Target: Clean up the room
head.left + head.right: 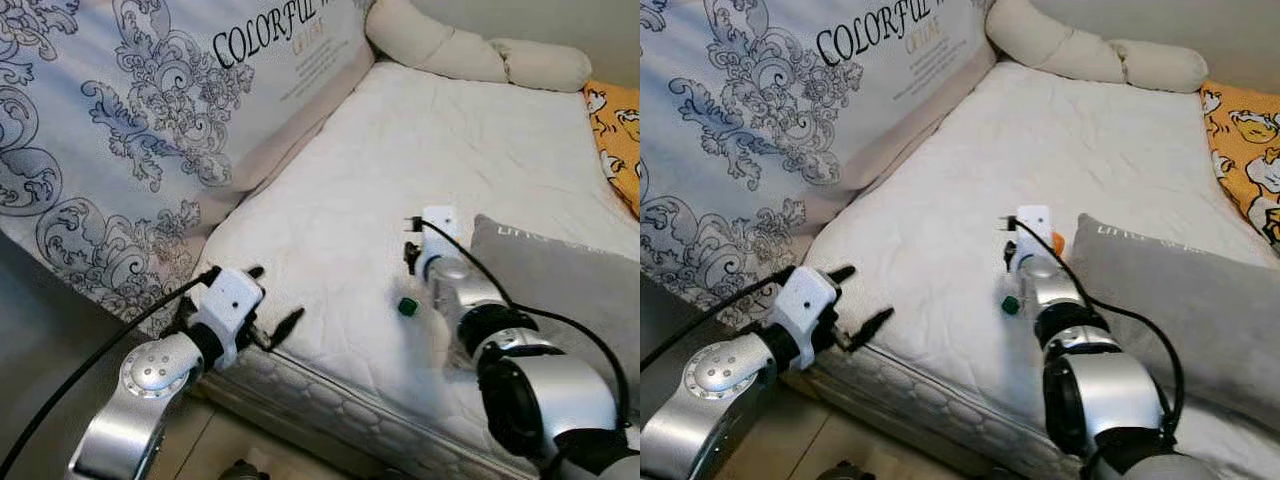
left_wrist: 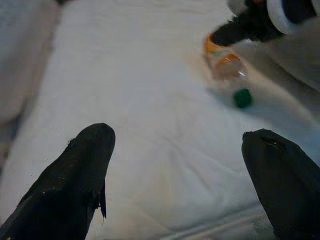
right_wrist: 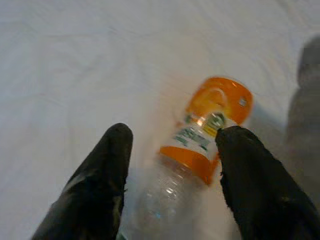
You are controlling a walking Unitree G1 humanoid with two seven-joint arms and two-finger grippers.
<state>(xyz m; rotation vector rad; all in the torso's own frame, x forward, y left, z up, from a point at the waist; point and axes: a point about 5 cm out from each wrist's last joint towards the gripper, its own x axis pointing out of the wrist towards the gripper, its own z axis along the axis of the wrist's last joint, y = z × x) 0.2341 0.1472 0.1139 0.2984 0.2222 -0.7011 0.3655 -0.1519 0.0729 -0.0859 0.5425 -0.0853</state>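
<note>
Right now your right pincer [image 3: 172, 185] hangs over the bottle [image 3: 200, 150], fingers spread, with the clear body and orange label showing in the gap between the two black fingers [image 3: 97, 190]. You cannot tell from the wrist view whether either finger touches the plastic. The bottle lies on its side on the white mattress [image 1: 400, 170], its green cap [image 1: 407, 307] pointing toward the near edge of the bed and its orange end pointing away, toward the far side. It sits just beside the grey pillow [image 1: 1180, 290], on that pillow's left.

Your left pincer [image 1: 268, 305] is open too, holding nothing, and hovers at the near-left corner of the mattress, right over the quilted edge. From its wrist camera you can see the bottle well apart from it, ahead and to the right.

You have open white mattress to the left of the bottle and beyond it. A large patterned cushion [image 1: 140, 130] walls off the left side, a cream bolster [image 1: 470, 50] runs along the far edge, and an orange printed cloth [image 1: 618, 130] lies at the far right.

On the patterned cushion you can read "COLORFUL"; smaller lines beneath are too fine to read. The grey pillow carries faint lettering starting "LITTLE". The bottle's label print is blurred.
</note>
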